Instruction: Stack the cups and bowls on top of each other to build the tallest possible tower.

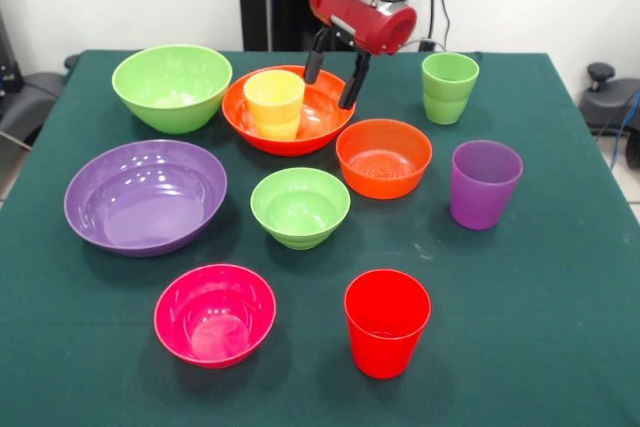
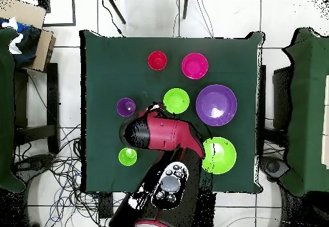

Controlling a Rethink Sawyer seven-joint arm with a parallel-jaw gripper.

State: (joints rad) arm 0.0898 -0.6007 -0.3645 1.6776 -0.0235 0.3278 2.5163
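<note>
The gripper [image 1: 337, 75] hung high over the small orange bowl [image 1: 316, 123] with its two dark fingers [image 1: 316, 59] spread apart and nothing between them; the yellow cup [image 1: 273, 103] stood upright inside the large orange bowl, not touched by the fingers. That looked like the first tier of the tower, a cup seated in a bowl; the rest lay singly on the green table [image 1: 540, 277]: the large lime green bowl [image 1: 172, 86] and large purple bowl [image 1: 146, 195] to one side, the small lime green bowl [image 1: 299, 206] and small orange bowl [image 1: 383, 156] in the middle, the magenta-pink bowl [image 1: 214, 313] and red cup [image 1: 386, 321] nearest the camera, the light green cup [image 1: 449, 87] and purple cup [image 1: 484, 183] on the other side. From overhead the arm [image 2: 164, 134] hid the orange bowls. The next move probably called for choosing another piece; a small bowl nearby seemed the handiest, and it would need placing squarely on the yellow cup so the stack did not tip.
</note>
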